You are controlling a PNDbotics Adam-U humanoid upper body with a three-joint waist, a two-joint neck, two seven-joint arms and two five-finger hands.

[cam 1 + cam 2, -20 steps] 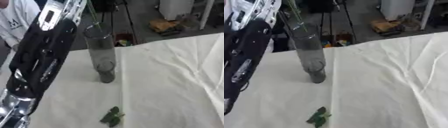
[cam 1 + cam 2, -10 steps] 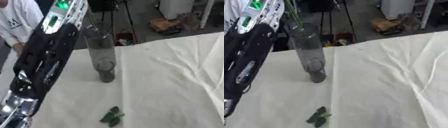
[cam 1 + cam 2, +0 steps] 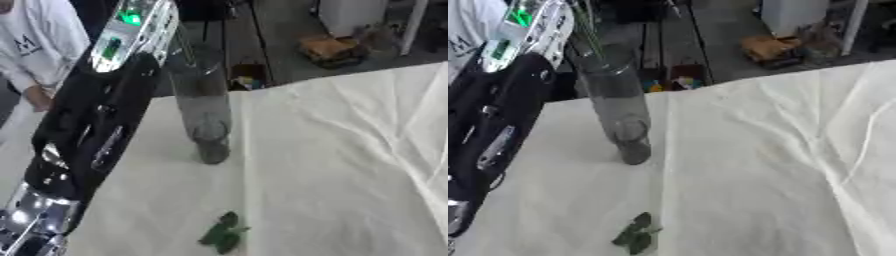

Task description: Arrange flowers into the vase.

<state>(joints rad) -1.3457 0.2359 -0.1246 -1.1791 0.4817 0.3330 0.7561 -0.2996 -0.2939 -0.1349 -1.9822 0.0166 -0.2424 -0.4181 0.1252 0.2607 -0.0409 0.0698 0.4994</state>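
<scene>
Left arm [image 3: 96, 130]: lowered a little beside vase [image 3: 203, 115]; hand out of view, fingers untellable. Stem [image 3: 588, 35]: reaching down into vase, whether held untellable. Leaf sprig [image 3: 223, 233]: loose, well apart; likely insertion nearly done.

Left arm [image 3: 96, 125] fills the left side of both eye views, running from the lower left corner up toward the top edge. Forearm shell is black, long and steeply raised; a silver section sits at the lower end near the bottom left corner. Upper end, toward the wrist, is a silver-white housing [image 3: 131, 30] with a green light lit on it. The arm leaves the frame at the top, so the left hand itself is out of view in both eyes; finger state unknown. Right arm and right hand show in neither view.
</scene>
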